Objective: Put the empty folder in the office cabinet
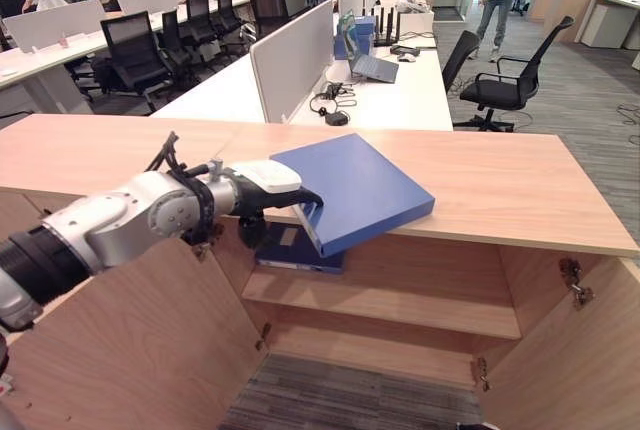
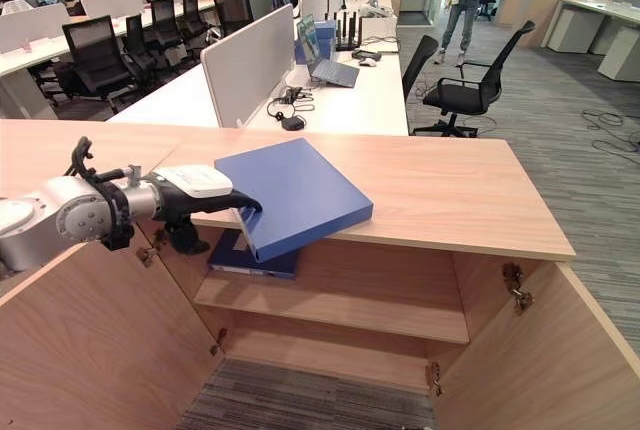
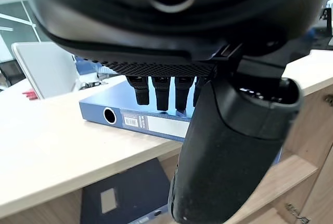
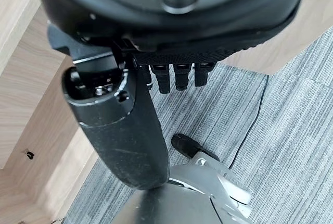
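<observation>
The left hand (image 1: 262,188) is open at the near-left spine of the blue folder (image 1: 355,190), overhanging the counter (image 1: 520,190) above the cabinet shelf (image 1: 400,300).

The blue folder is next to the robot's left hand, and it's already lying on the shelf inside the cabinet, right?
Not quite. The left hand is next to the blue folder, but the folder is not on the shelf yet. It rests tilted on the cabinet top, jutting over its front edge above the open cabinet. The left eye view shows this.
</observation>
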Tool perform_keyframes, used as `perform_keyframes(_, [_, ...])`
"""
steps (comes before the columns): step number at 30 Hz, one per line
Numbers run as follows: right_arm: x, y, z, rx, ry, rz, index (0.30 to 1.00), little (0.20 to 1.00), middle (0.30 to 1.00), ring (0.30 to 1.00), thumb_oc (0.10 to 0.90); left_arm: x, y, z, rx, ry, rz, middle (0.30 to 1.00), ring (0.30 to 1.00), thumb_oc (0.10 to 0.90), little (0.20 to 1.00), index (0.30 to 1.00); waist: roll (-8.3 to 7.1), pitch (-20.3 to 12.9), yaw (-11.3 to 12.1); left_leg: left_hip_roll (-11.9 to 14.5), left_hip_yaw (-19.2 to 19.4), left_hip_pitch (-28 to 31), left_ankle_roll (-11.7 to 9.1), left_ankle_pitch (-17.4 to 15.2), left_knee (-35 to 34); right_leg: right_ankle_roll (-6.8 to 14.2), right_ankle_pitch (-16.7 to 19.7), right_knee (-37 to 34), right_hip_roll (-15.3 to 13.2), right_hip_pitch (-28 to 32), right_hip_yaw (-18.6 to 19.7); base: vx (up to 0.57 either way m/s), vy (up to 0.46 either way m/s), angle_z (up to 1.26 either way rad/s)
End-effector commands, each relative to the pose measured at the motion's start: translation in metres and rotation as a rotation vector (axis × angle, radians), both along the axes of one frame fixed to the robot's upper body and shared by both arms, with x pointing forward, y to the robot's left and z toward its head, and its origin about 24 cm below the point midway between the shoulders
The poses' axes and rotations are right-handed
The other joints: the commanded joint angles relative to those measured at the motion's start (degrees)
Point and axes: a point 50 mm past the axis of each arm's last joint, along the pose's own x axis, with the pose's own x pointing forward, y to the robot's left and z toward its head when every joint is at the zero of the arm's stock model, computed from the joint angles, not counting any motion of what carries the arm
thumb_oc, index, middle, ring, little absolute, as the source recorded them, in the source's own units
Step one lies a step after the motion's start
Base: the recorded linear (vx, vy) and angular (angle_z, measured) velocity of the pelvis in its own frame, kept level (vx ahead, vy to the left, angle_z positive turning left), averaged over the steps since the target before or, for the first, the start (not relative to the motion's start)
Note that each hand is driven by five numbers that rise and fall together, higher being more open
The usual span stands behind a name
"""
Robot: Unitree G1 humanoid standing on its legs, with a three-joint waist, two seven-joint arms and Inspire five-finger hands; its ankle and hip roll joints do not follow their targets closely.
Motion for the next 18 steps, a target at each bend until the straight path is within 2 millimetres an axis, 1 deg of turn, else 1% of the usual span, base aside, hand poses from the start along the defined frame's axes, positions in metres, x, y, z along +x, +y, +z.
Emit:
perform_keyframes(1, [-0.027, 0.022, -0.01, 0.071, 0.122, 0.059, 0.9, 0.9, 0.9, 0.9, 0.8, -0.009, 0.011, 0.015, 0.05, 0.06, 0.006, 0.9, 0.9, 0.8, 0.9, 0.9, -0.71, 2.12, -0.55, 2.0, -1.39, 2.21, -2.1, -5.57, -0.4, 9.05, -3.83, 0.44, -6.64, 4.59, -0.89, 0.0, 0.0, 0.0])
perform_keyframes(5, [-0.03, 0.023, -0.01, 0.076, 0.131, 0.065, 0.9, 0.9, 0.9, 0.9, 0.8, -0.015, 0.007, 0.02, 0.028, 0.084, -0.015, 0.9, 0.9, 0.8, 0.9, 0.9, -0.71, 1.93, -0.42, 2.07, -1.47, 2.16, -2.13, -5.49, -0.4, 9.03, -3.77, 0.44, -6.64, 4.59, -0.91, 0.0, 0.0, 0.0])
perform_keyframes(9, [-0.035, 0.023, -0.011, 0.081, 0.146, 0.069, 0.9, 0.9, 0.9, 0.9, 0.8, -0.019, 0.0, 0.03, 0.003, 0.079, -0.05, 0.9, 0.9, 0.8, 0.9, 0.9, -0.67, 1.74, -0.32, 2.02, -1.57, 2.04, -2.16, -5.35, -0.4, 9.04, -3.69, 0.44, -6.68, 4.56, -1.03, 0.0, 0.0, 0.0])
perform_keyframes(11, [-0.035, 0.024, -0.011, 0.083, 0.147, 0.068, 0.9, 0.9, 0.9, 0.9, 0.8, -0.019, 0.0, 0.032, -0.001, 0.071, -0.051, 0.9, 0.9, 0.8, 0.9, 0.9, -0.73, 1.7, -0.31, 2.06, -1.64, 2.03, -2.16, -5.33, -0.4, 9.05, -3.67, 0.44, -6.72, 4.57, -1.08, 0.0, 0.0, 0.0])
perform_keyframes(14, [-0.033, 0.026, -0.011, 0.091, 0.14, 0.059, 0.9, 0.9, 0.9, 0.9, 0.8, -0.013, 0.002, 0.042, -0.031, 0.011, -0.029, 0.9, 0.9, 0.8, 0.9, 0.9, -0.85, 1.57, -0.25, 2.02, -1.77, 2.01, -2.21, -5.25, -0.4, 9.04, -3.63, 0.44, -6.75, 4.55, -1.1, 0.0, 0.0, 0.0])
perform_keyframes(16, [-0.031, 0.025, -0.011, 0.092, 0.134, 0.055, 0.9, 0.9, 0.9, 0.9, 0.8, -0.009, 0.005, 0.05, -0.057, -0.035, -0.009, 0.9, 0.9, 0.8, 0.9, 0.9, -0.84, 1.55, -0.21, 2.03, -1.76, 2.05, -2.22, -5.22, -0.4, 9.06, -3.59, 0.44, -6.79, 4.57, -1.19, 0.0, 0.0, 0.0])
perform_keyframes(17, [-0.03, 0.027, -0.011, 0.1, 0.124, 0.043, 0.9, 0.9, 0.9, 0.9, 0.8, -0.003, 0.005, 0.071, -0.154, -0.125, 0.009, 0.9, 0.9, 0.8, 0.9, 0.9, -0.98, 1.44, -0.21, 1.98, -1.8, 2.03, -2.25, -5.11, -0.4, 9.04, -3.58, 0.44, -6.81, 4.59, -1.23, 0.0, 0.0, 0.0])
perform_keyframes(18, [-0.03, 0.027, -0.011, 0.102, 0.122, 0.043, 0.9, 0.9, 0.9, 0.9, 0.8, -0.001, 0.005, 0.08, -0.196, -0.157, 0.016, 0.9, 0.9, 0.8, 0.9, 0.9, -1.01, 1.38, -0.26, 1.96, -1.8, 2.02, -2.28, -5.08, -0.4, 9.05, -3.61, 0.44, -6.81, 4.58, -1.23, 0.0, 0.0, 0.0])
